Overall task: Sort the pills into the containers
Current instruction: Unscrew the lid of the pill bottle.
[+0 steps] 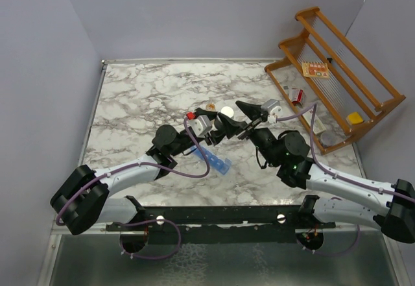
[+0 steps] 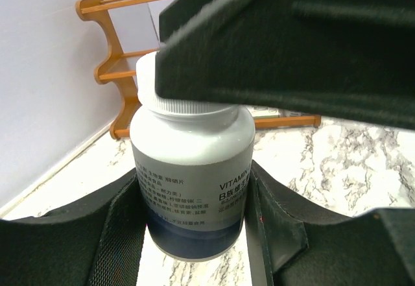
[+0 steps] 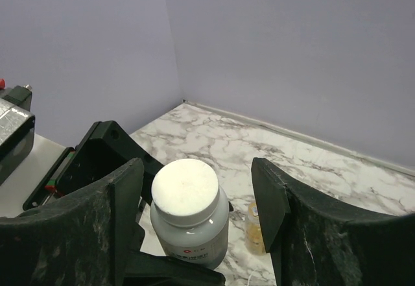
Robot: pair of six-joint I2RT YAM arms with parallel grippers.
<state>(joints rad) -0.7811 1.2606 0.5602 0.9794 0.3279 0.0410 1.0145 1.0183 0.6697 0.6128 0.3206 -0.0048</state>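
Nearest the arm bases, the blue strip of containers (image 1: 216,159) lies on the marble surface (image 1: 142,98), just in front of the left end effector (image 1: 219,126). The left end effector is clamped partway closed around an upright white-capped bottle (image 2: 191,169). Around the bottle's cap the right end effector (image 3: 196,169) stands open, its fingers clear on both sides. Beyond stands a small amber bottle (image 3: 255,227), and a wooden rack (image 1: 337,72) sits at the far right.
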